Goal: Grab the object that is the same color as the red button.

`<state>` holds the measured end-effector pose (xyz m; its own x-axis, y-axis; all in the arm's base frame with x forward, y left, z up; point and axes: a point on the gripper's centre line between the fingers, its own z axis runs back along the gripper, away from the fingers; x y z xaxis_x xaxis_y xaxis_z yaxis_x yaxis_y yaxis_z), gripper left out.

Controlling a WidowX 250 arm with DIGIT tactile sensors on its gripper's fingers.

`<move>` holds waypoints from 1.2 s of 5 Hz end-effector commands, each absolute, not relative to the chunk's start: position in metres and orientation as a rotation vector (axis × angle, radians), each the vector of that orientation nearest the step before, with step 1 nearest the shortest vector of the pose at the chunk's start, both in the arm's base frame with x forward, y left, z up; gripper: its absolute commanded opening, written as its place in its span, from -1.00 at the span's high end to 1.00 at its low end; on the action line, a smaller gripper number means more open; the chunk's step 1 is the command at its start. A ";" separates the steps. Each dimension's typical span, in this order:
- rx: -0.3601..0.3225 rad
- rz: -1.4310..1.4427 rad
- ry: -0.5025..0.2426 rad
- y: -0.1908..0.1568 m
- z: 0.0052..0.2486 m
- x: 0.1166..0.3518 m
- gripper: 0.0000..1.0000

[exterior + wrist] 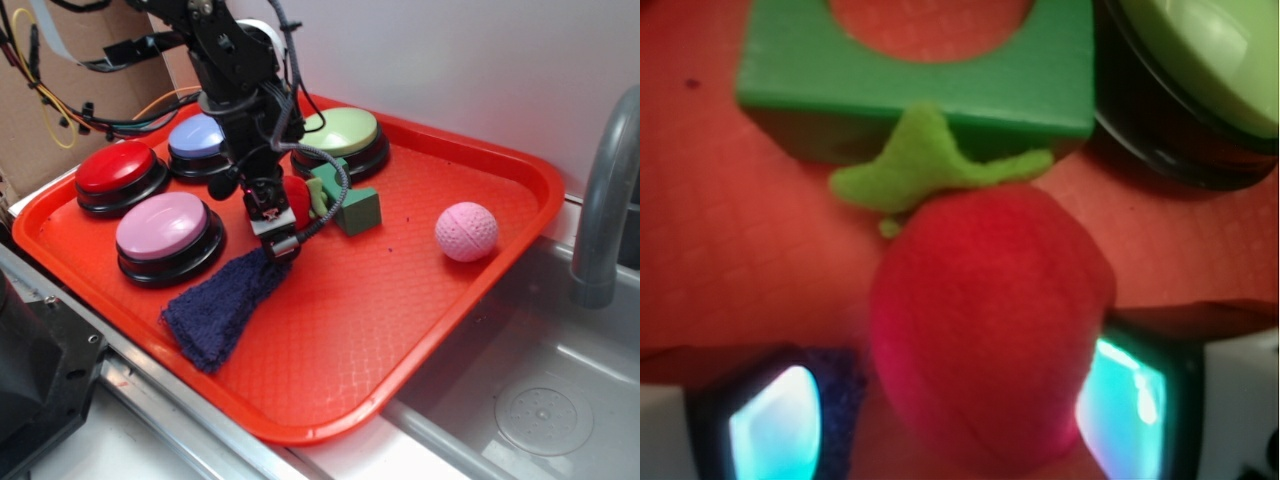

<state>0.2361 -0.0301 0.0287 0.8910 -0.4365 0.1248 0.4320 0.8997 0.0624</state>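
The fuzzy deep-red ball [990, 320] with its yellow-green piece [925, 165] lies on the red tray [400, 330], just in front of a green block [910, 80]. In the exterior view the ball [299, 203] is partly hidden behind the arm. My gripper [952, 410] is lowered over the ball with one finger on each side. The right finger touches the ball; a gap shows between the left finger and the ball. The gripper [278, 225] is open. The red button [118, 170] sits at the tray's far left corner.
Pink [165, 228], blue [197, 138] and green [340, 133] dome buttons stand on the tray's back and left. A dark blue cloth [225, 300] lies under and in front of the gripper. A pink textured ball [466, 231] lies right. A sink [540, 400] and faucet [600, 200] are at the right.
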 end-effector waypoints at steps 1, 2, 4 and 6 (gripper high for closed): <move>0.030 -0.393 -0.178 -0.028 0.032 0.248 1.00; 0.026 -0.352 -0.169 -0.024 0.034 0.246 1.00; -0.042 -0.215 -0.107 -0.025 0.079 0.237 1.00; -0.083 -0.129 -0.182 -0.047 0.153 0.214 1.00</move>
<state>0.2068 -0.0439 0.1357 0.9854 -0.1201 0.1210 0.1298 0.9887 -0.0756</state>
